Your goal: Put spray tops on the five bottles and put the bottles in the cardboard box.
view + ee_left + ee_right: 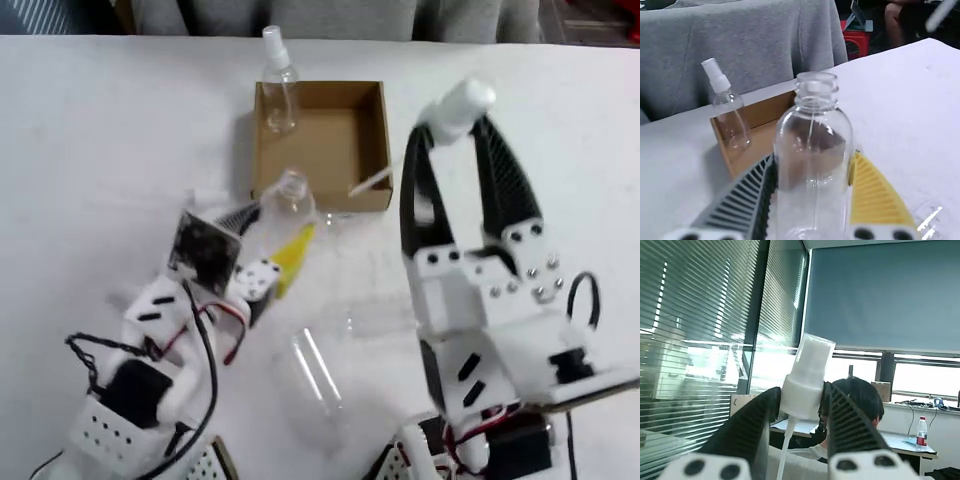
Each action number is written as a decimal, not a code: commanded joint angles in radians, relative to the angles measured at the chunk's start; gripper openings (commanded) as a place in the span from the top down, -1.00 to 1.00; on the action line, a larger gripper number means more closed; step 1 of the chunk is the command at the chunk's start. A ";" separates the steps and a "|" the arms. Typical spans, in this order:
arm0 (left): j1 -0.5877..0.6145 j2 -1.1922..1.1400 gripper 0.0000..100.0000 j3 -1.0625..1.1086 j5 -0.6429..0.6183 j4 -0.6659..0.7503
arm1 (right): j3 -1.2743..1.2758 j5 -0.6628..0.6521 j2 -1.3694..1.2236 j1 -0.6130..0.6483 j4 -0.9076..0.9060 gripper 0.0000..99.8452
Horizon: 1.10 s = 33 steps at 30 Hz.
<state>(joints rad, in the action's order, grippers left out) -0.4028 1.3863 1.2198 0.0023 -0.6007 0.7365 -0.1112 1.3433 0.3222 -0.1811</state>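
My left gripper [283, 228] is shut on a clear bottle [812, 165] with no top, held upright just in front of the cardboard box [375, 125]. In the left wrist view the bottle's open neck stands between the grey and yellow fingers. A capped bottle [280, 85] stands in the box's far left corner. My right gripper [457, 128] is raised to the right of the box, shut on a white spray top [805, 382] whose thin tube [370, 181] hangs down over the box's near right corner. Another clear bottle [318, 372] lies on the table between the arms.
The white table [120, 130] spreads wide to the left and behind the box. A grey-covered surface [740, 45] rises beyond the table's far edge. Faint clear items [365, 315] lie near the lying bottle.
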 commanded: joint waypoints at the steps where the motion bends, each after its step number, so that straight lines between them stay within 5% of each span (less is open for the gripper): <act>1: -0.062 0.116 0.96 0.095 0.014 0.103 | -0.183 -0.009 -0.147 -0.001 0.010 0.97; 17: -0.058 0.417 0.96 0.370 0.014 0.135 | -0.235 -0.009 -0.231 0.124 -0.185 0.97; 33: -0.044 0.433 0.96 0.407 0.015 0.129 | -0.233 -0.011 -0.231 0.179 -0.302 0.97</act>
<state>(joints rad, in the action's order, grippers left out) -0.4503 1.8036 1.6356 0.0038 -0.5010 0.5447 -0.1112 1.0994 0.4956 -0.4803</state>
